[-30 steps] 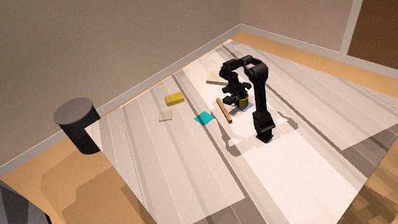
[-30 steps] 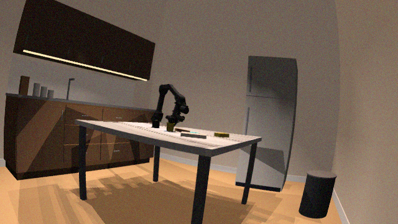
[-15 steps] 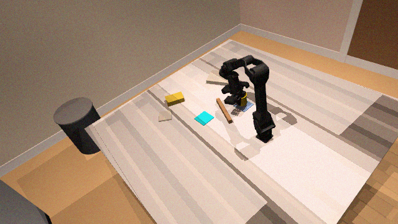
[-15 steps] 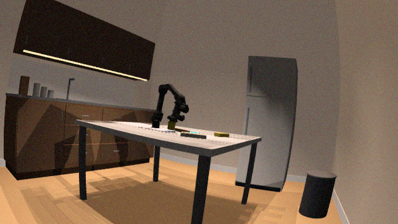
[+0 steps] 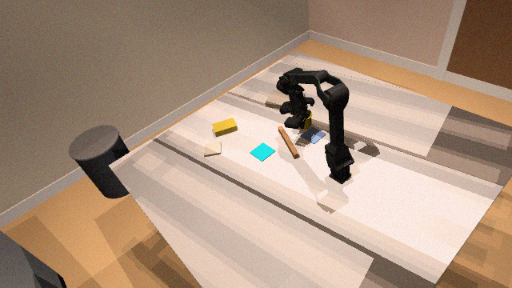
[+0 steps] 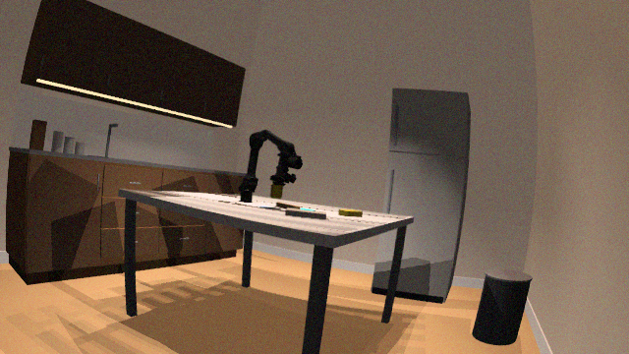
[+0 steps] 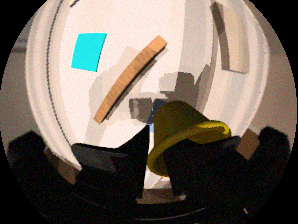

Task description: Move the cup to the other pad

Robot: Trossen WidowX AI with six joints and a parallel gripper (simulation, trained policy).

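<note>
While the gripper [image 5: 299,120] [image 6: 278,183] [image 7: 153,127] is gripping the yellow cup [image 5: 307,120] [image 6: 276,191] [image 7: 175,120] above the blue pad [image 5: 313,135] [image 7: 157,111], transfer is likely starting; next move probably needs clearing the wooden bar [image 5: 288,142] [image 7: 131,79], cup level, toward cyan pad [image 5: 262,152] [image 6: 308,209] [image 7: 89,52] at eight o'clock in top view.

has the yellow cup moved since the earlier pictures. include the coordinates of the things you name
Yes, upward: in the exterior view the cup [image 5: 308,120] [image 6: 276,191] [image 7: 175,120] now hangs clear above the tabletop [image 5: 400,192] [image 6: 221,208], where earlier it sat down close to it.
</note>
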